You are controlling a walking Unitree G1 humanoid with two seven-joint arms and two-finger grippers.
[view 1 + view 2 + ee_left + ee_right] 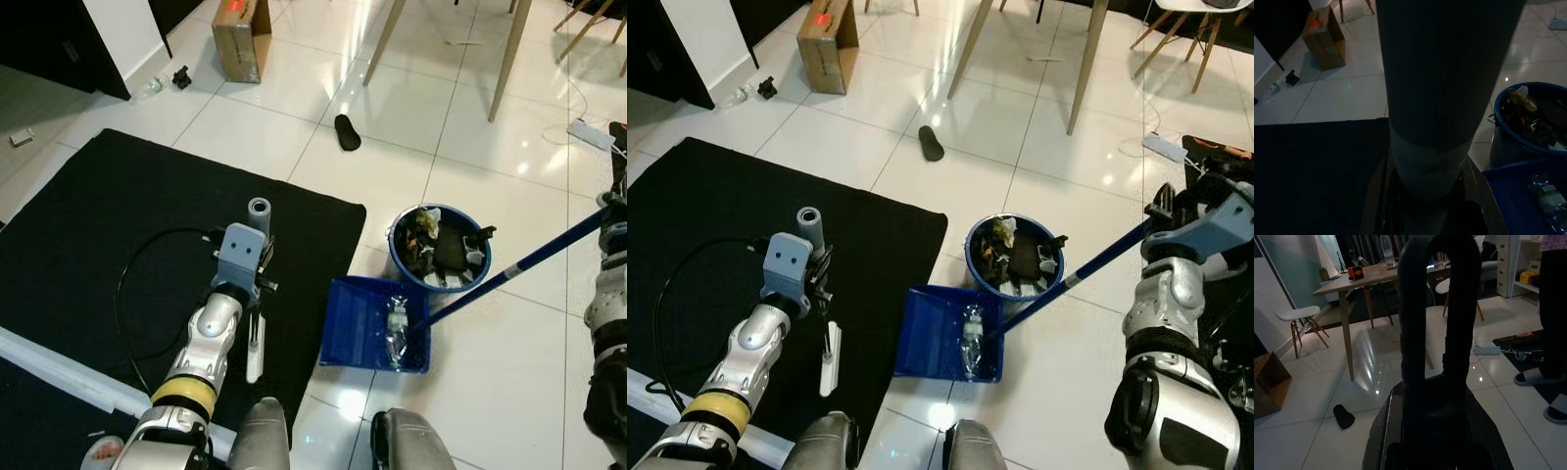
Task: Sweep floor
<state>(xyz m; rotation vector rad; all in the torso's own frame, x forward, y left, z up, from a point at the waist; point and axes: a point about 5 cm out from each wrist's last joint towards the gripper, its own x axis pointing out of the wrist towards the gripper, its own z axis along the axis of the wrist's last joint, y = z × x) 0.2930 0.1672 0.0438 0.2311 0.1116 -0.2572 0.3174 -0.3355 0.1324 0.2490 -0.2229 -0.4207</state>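
A blue dustpan (pixel 364 338) lies on the white tiles beside the rug with a crushed clear bottle (pixel 397 331) in it. Its long blue handle (pixel 519 264) slants up to my right gripper (pixel 1207 217), which is shut on the handle's dark loop end (pixel 1436 308). My left gripper (pixel 251 262) is over the rug, shut on an upright stick with a grey top (pixel 259 211) and a white lower end (pixel 255 351). That grey stick (pixel 1440 98) runs between the fingers in the left wrist view. Just behind the dustpan stands a blue bin (pixel 404 262) with rubbish inside.
A black rug (pixel 98 245) with a black cable loop covers the left floor, and a white strip (pixel 59 372) runs along its near edge. A black slipper (pixel 347 132), a cardboard box (pixel 241 39), table legs (pixel 509 59) and a power strip (pixel 590 134) lie farther off. A person's legs (pixel 1553 308) stand nearby.
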